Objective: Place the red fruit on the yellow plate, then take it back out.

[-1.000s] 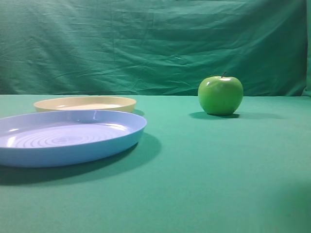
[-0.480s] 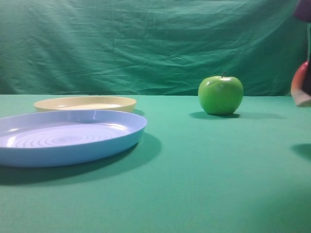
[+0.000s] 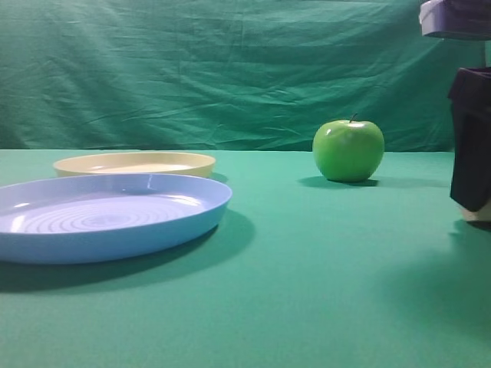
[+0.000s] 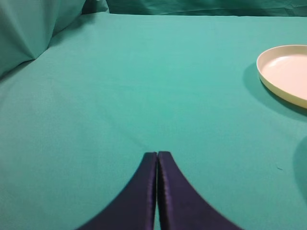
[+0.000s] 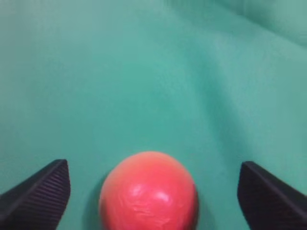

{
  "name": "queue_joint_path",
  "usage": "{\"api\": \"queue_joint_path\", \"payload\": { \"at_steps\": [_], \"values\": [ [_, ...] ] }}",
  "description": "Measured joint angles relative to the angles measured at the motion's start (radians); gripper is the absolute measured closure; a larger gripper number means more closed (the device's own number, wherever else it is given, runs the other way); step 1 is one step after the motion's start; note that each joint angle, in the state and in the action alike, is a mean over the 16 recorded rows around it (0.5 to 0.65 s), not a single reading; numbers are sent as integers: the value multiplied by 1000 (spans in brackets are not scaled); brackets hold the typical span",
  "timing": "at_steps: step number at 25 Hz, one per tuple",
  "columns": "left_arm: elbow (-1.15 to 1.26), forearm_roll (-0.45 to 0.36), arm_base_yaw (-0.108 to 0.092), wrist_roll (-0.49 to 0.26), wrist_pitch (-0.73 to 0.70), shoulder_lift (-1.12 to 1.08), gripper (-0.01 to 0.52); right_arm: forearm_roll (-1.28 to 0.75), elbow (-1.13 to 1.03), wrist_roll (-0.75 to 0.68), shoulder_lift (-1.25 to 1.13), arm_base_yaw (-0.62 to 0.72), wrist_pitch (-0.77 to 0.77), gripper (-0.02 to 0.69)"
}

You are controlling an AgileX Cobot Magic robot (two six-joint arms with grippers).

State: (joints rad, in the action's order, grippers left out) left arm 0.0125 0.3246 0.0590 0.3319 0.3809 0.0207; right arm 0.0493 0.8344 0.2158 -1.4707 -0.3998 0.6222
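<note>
Right gripper (image 5: pixel 153 191) at the near right edge: jaws spread wide, the red fruit (image 5: pixel 148 190) resting between them on the green surface (image 3: pixel 322 261), touching neither. Left gripper (image 4: pixel 157 158): jaws pressed together, holding nothing. Blue plate (image 3: pixel 107 218) near left; yellow plate (image 3: pixel 134 163) just behind it; green apple (image 3: pixel 348 149) to the right.

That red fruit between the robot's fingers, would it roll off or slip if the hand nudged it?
Probably yes: the red fruit looks round and sits on flat green cloth, so a nudge would likely roll it. Its skin looks smooth and shiny, so it might slip. It seems firm, not squashy.
</note>
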Motion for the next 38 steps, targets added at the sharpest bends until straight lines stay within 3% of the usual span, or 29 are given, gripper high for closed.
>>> {"api": "queue_joint_path", "payload": {
  "at_steps": [3,11,16,20,38],
  "values": [
    [0,0,0,0,0,0,514,-19,61,-9,47,0,89,200],
    [0,0,0,0,0,0,514,-53,167,-52,233,0,290,508],
    [0,0,0,0,0,0,514,-52,184,-80,386,0,370,635],
    [0,0,0,0,0,0,514,-42,185,-101,524,0,410,665],
    [0,0,0,-1,0,0,514,30,190,-117,1015,0,573,665]
  ]
}}
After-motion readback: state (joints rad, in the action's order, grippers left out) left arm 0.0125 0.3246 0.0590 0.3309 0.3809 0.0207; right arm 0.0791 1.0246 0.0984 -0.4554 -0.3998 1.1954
